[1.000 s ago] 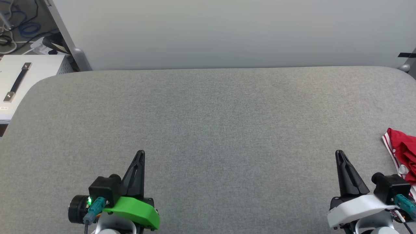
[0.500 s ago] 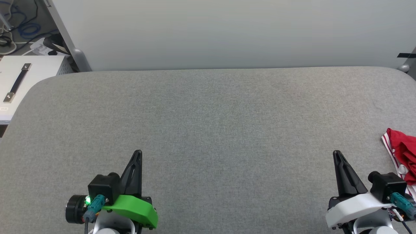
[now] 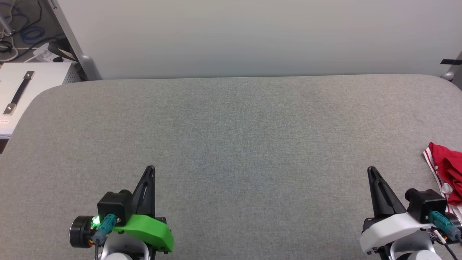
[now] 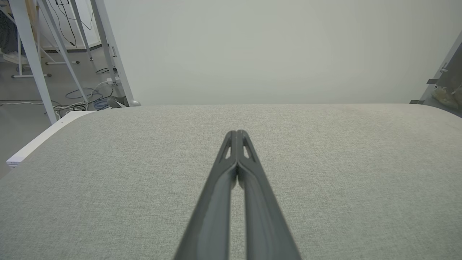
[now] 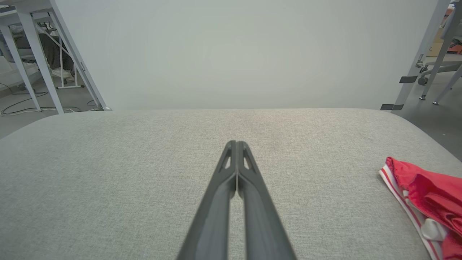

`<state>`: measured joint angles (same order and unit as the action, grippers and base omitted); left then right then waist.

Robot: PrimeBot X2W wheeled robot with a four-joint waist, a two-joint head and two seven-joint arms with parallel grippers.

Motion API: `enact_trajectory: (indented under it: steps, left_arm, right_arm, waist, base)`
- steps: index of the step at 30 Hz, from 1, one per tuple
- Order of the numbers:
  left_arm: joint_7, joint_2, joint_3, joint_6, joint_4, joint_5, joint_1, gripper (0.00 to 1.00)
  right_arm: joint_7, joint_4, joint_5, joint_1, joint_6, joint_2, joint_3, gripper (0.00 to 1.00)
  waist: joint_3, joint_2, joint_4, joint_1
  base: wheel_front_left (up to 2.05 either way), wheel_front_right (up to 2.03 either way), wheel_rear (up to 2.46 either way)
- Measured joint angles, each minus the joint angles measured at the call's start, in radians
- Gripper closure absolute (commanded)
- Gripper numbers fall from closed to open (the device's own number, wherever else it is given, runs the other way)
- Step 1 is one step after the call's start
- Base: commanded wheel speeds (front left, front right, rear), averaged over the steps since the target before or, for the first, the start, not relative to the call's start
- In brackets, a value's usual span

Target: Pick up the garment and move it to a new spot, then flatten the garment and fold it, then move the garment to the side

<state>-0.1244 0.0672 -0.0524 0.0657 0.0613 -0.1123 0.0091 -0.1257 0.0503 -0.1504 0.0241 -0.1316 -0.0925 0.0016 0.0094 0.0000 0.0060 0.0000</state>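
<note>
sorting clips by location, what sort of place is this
Likely a robotics lab or test room: a padded grey table before a plain white partition, loose cables on the floor, and metal stand legs beside it.

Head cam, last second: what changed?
The left end effector and right end effector each drifted slightly to the robot's left. Nothing was taken hold of or let go. Unchanged: both are shut and empty, and the garment lies bunched at the table's right edge, untouched.

left gripper [image 3: 149, 170] low left in head view, fingers pressed flat together, pointing straight ahead. right gripper [image 3: 371, 171] low right, same deal: tips touching, pointing ahead, level with left one.
</note>
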Motion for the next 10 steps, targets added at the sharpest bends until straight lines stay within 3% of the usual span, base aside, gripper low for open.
enact_trajectory:
  steps: [10]
  left_arm:
    - [0.02,-0.003,0.008,-0.01,-0.009,0.018,0.0,1.0]
  right_arm:
    - [0.021,-0.009,0.021,-0.001,0.0,0.008,0.0,1.0]
  waist:
    - [-0.002,0.0,-0.001,0.0]
  base:
    - [0.0,0.0,0.0]
